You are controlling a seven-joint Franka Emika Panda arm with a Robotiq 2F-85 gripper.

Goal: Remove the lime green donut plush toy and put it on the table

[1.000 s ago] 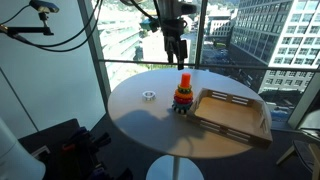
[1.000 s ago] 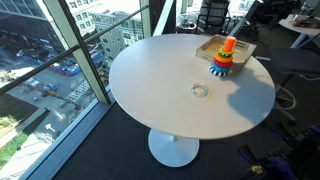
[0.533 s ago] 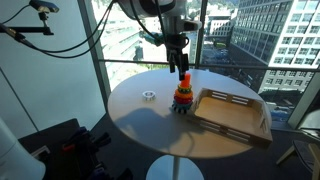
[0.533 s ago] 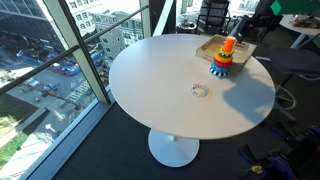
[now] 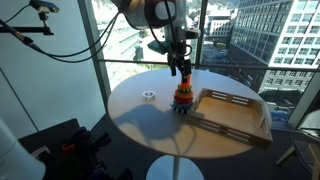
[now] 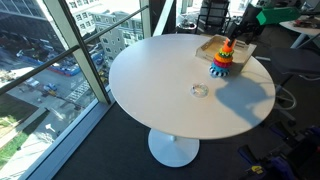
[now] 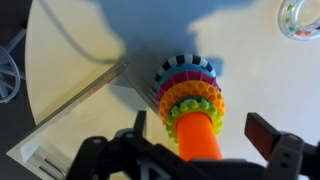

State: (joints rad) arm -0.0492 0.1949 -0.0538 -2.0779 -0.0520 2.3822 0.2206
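The lime green donut plush toy (image 7: pixel 193 105) is the top ring of a stacking toy (image 5: pixel 184 98), threaded on its orange peg (image 7: pixel 198 135) above orange, pink and dark rings. The stack stands on the round white table (image 5: pixel 140 118), also in an exterior view (image 6: pixel 223 61). My gripper (image 7: pixel 203 128) is open, its fingers on either side of the peg's top, just above the stack (image 5: pixel 181 70). It touches nothing. The green ring can be made out in both exterior views.
A wooden tray with raised sides (image 5: pixel 235 113) lies right beside the stack (image 6: pixel 211 45); its corner shows in the wrist view (image 7: pixel 85 100). A small white ring (image 5: pixel 148 96) lies apart on the table (image 6: pixel 199 91) (image 7: pixel 298 15). Glass walls stand behind.
My gripper has come down and toward the stack, from well above it to just over the peg. It stays open. Stack, tray and white ring have not moved.
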